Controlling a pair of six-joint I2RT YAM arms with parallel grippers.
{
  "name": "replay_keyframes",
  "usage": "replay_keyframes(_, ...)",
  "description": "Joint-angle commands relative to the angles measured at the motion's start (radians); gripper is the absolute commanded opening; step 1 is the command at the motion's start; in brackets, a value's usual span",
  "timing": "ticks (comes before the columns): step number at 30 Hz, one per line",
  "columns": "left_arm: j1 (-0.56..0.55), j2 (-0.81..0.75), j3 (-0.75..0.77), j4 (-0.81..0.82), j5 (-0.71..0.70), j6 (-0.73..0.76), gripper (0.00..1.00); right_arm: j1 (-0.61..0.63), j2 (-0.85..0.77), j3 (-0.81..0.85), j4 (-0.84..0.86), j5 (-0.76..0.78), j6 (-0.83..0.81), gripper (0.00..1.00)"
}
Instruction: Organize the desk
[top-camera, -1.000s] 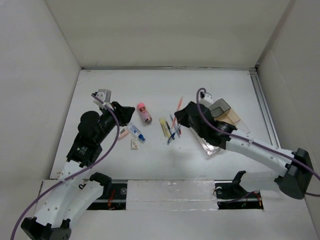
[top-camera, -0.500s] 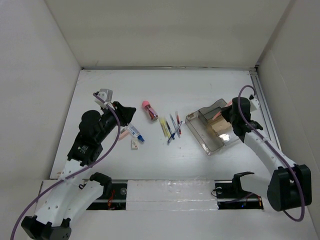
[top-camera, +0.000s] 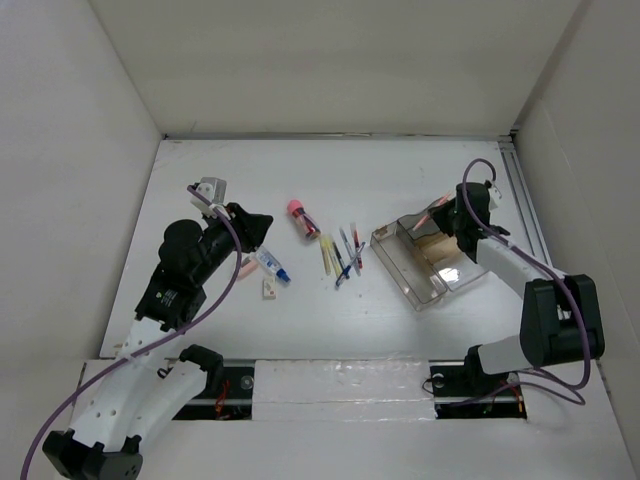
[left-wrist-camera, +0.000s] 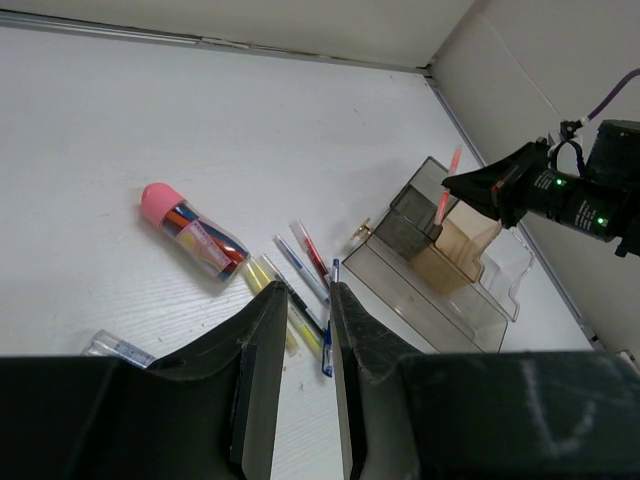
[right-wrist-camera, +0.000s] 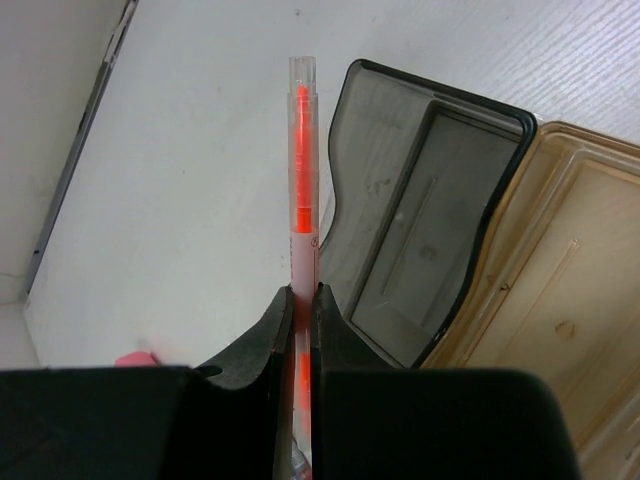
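Two arms work over the white bench (top-camera: 400, 170), and their poses are quite different. On the left, the arm stretches from its base at the near edge forward and to the right. The left hand (top-camera: 262, 224) is raised above the bench and points toward the loose things in the middle. Its fingers (left-wrist-camera: 262, 350) stand with only a narrow gap between them, and nothing is inside this gap. In front of it lie a tube with a pink cap (top-camera: 303, 219), a small group of pens (top-camera: 340, 255) lying close together, and a small blue-tipped item (top-camera: 272, 265) nearer to the arm. The other arm is folded sharply: its elbow is close to the near right corner, and the forearm comes back toward the far left. The right hand (top-camera: 445, 212) is above the far end of a clear plastic tray (top-camera: 398, 262), which rests on the right part of the bench, near the metal rail (top-camera: 530, 220). This hand is closed tightly on an orange pen (right-wrist-camera: 302, 180) with a clear cap, and most of the pen sticks out beyond the fingertips. In the right wrist view the pen lies along the rim of the tray's dark compartment (right-wrist-camera: 430, 200), with a tan compartment (right-wrist-camera: 560, 280) beside it. Whether the pen touches the tray, I cannot tell.
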Motion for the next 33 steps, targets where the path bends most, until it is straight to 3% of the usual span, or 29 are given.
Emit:
replay_keyframes(1, 0.005, -0.008, 0.042, 0.042, 0.017, 0.006, 0.21, -0.005, 0.018, 0.063, 0.072, -0.007, 0.005, 0.0)
replay_keyframes(5, 0.005, -0.011, 0.043, 0.042, 0.012, 0.004, 0.21, -0.014, 0.037, 0.054, 0.072, 0.022, 0.0, 0.0)
replay_keyframes(11, 0.005, -0.011, 0.042, 0.045, 0.014, 0.004, 0.21, -0.023, 0.057, 0.041, 0.07, 0.016, -0.004, 0.08)
replay_keyframes(16, 0.005, -0.003, 0.042, 0.042, 0.022, 0.003, 0.21, -0.023, 0.034, 0.012, 0.071, -0.002, -0.018, 0.32)
replay_keyframes(23, 0.005, 0.006, 0.051, 0.042, 0.019, 0.003, 0.21, -0.023, -0.072, 0.003, 0.025, -0.024, -0.044, 0.37)
replay_keyframes(24, 0.005, 0.006, 0.051, 0.042, 0.015, 0.001, 0.21, -0.008, -0.11, 0.0, 0.017, -0.018, -0.047, 0.36)
replay_keyframes(29, 0.005, 0.002, 0.051, 0.043, 0.014, 0.0, 0.2, 0.16, -0.224, -0.06, 0.029, 0.008, -0.081, 0.03)
replay_keyframes(31, 0.005, 0.009, 0.056, 0.042, 0.006, 0.0, 0.2, 0.271, -0.23, -0.062, 0.009, 0.016, -0.101, 0.0)
replay_keyframes(32, 0.005, 0.012, 0.057, 0.04, 0.012, 0.0, 0.2, 0.396, -0.218, -0.06, 0.003, 0.013, -0.115, 0.0)
replay_keyframes(33, 0.005, 0.012, 0.057, 0.04, 0.012, 0.0, 0.2, 0.397, -0.218, -0.06, 0.003, 0.013, -0.115, 0.0)
